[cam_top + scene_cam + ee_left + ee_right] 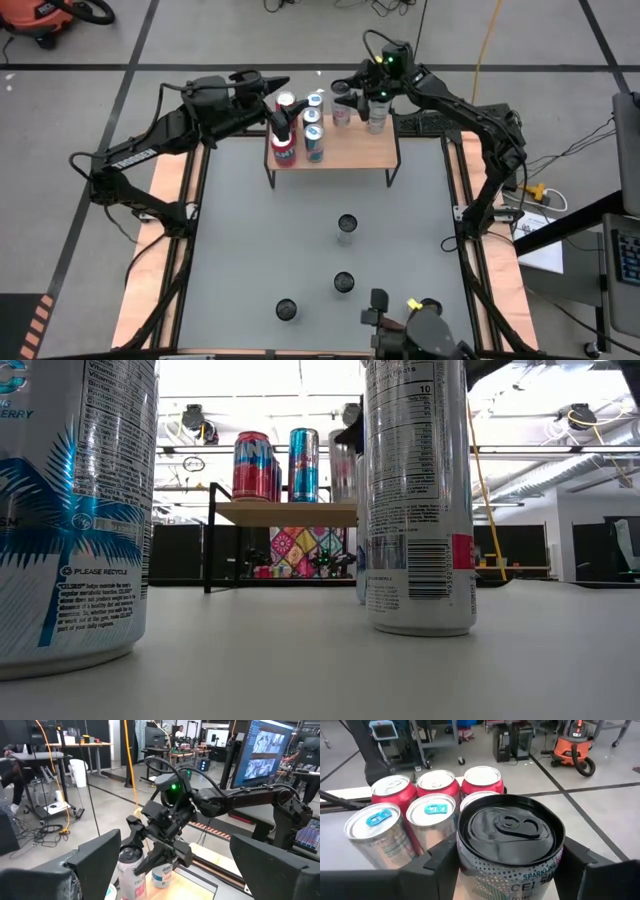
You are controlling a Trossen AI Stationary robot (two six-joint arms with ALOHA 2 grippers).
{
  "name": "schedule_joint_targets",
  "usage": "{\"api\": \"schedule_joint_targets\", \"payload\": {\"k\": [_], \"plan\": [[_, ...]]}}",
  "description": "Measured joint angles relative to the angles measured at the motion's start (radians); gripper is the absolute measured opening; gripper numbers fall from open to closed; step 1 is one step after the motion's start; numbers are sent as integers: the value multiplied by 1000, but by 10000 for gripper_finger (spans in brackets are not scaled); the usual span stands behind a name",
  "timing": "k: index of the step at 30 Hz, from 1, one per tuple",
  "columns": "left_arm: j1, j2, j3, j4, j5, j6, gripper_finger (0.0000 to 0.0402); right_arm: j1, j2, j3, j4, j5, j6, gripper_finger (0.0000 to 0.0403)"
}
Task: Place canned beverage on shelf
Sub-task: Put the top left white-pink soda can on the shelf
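Observation:
The shelf (350,152) stands at the table's far edge, a wooden top on black legs. Several cans stand on its left half, red ones (394,790) and silver ones with blue tabs (434,817). My right gripper (376,103) is shut on a silver canned beverage with a black top (510,832), held upright over the shelf's right far part beside the other cans. My left gripper (279,82) hovers open above the shelf's far left corner, its fingers (95,855) apart with nothing between them. My right gripper pinches the can's upper wall (462,862) between its two fingers, one on each side just below the rim. The fingers come almost level from the table's far right side. The can stands upright; whether its base touches the shelf top I cannot tell.
Several more cans stand on the grey table in front of the shelf: one at the middle (347,225), others toward the near edge (343,283) (287,310). Two of them loom large in the low view (415,490) (60,510).

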Motion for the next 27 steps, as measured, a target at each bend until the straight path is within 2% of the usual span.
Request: {"api": "schedule_joint_targets", "payload": {"k": [27], "plan": [[0,0,0,-29,-4,-4,374,13,1,0,-26,2,-103,212]]}}
